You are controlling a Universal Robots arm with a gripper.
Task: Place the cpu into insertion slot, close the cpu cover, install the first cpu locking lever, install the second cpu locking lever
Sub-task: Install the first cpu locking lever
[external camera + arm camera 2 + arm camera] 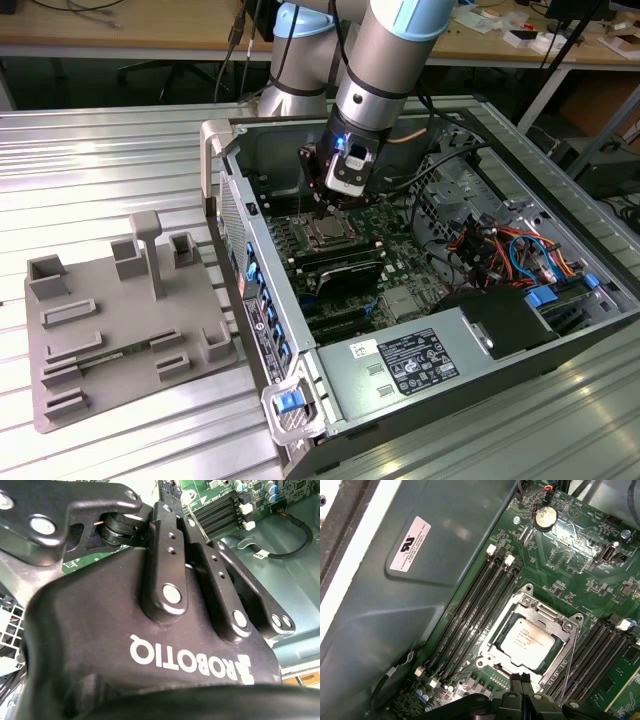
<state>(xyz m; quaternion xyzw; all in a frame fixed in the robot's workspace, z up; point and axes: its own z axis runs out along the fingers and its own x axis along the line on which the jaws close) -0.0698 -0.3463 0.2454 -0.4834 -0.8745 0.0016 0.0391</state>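
The cpu (527, 637), a small square chip with a silver-grey face, lies flat in the insertion slot (492, 652) on the green board. The cpu cover (545, 612), a thin silver frame, lies down around the chip's edges. A thin wire lever (567, 660) runs along one side of the socket. My gripper (522, 678) hangs just above the socket's edge, its black fingertips pressed together and shut, holding nothing I can see. In the exterior view the gripper (322, 212) stands right over the cpu (326, 236), inside the open computer case. The second wrist view shows the fingers (167, 555) side by side.
Long black memory slots (480, 605) flank the socket on both sides. A coin battery (545, 516) sits further along the board. The case wall (420, 605) rises close by. Cables (500, 250) and a power supply (400, 365) crowd the case. A grey fixture tray (120, 320) lies at the exterior view's left.
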